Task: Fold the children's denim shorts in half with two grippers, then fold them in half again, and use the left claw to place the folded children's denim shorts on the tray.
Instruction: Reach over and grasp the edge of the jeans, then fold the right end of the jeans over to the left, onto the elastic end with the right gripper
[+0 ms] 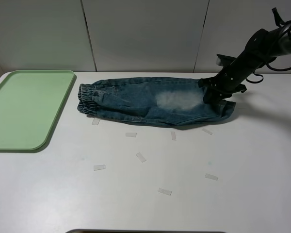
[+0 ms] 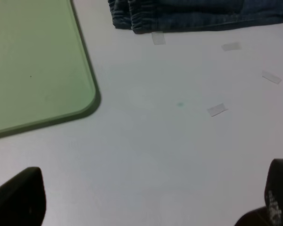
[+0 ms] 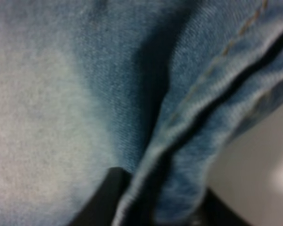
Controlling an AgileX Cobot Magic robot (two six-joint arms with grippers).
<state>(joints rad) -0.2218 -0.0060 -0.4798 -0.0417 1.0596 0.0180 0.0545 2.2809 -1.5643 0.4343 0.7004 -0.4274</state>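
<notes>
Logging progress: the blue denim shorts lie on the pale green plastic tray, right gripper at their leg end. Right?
No: the blue denim shorts lie on the white table beside the pale green plastic tray, per the exterior high view. The right gripper is at their leg end.

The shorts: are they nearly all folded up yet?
Only partly. Done: the children's denim shorts look folded once, lying long and narrow with the legs stacked. In hand: the right gripper pinches the hem end for the second fold, while the left gripper hangs open over the table near the tray. Left: fold again, then carry them to the tray, which holds nothing yet.
</notes>
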